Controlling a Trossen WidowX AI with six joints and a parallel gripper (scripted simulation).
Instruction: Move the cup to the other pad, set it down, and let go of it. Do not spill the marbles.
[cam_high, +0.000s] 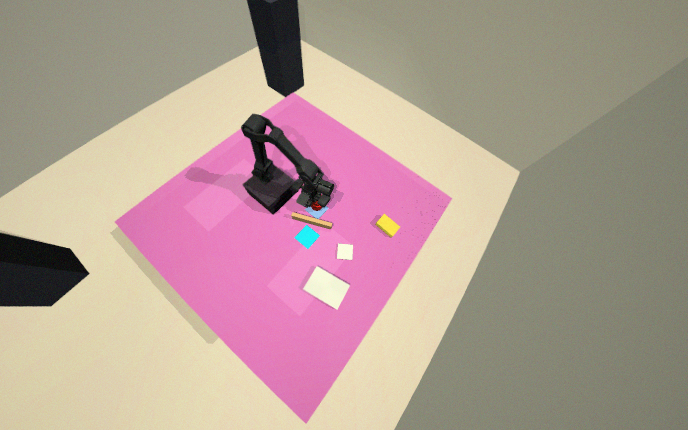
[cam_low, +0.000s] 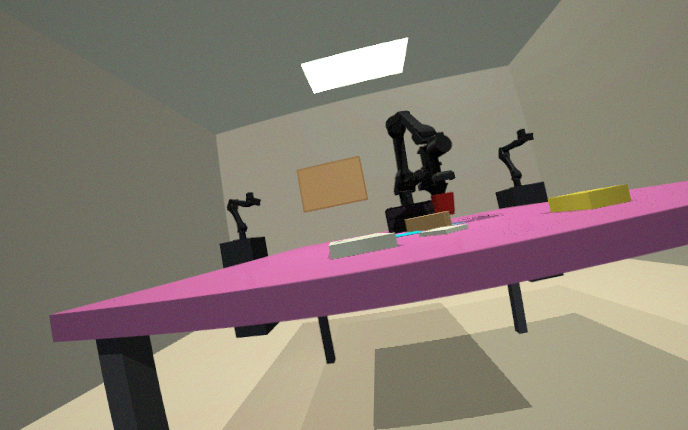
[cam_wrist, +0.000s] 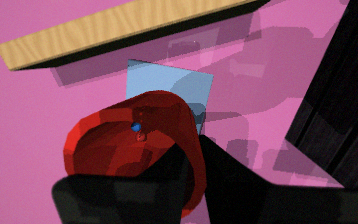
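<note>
I've got the black parallel-jaw gripper (cam_wrist: 192, 172) pinched nearly closed on the red cup's (cam_wrist: 132, 145) rim wall, cup low centre-left of the wrist view, over the light-blue square pad (cam_wrist: 167, 82), one blue marble (cam_wrist: 135, 127) inside.

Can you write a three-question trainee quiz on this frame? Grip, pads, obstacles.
1. True or false: the gripper is open and apart from the red cup.
2. Which pad lies under the cup: A) the pale blue pad, B) the cyan pad, C) the large white slab?
3. Name the long thing lying between the two pads.

Key:
1. False: the gripper is shut on the cup's wall.
2. A.
3. The wooden bar.
</note>
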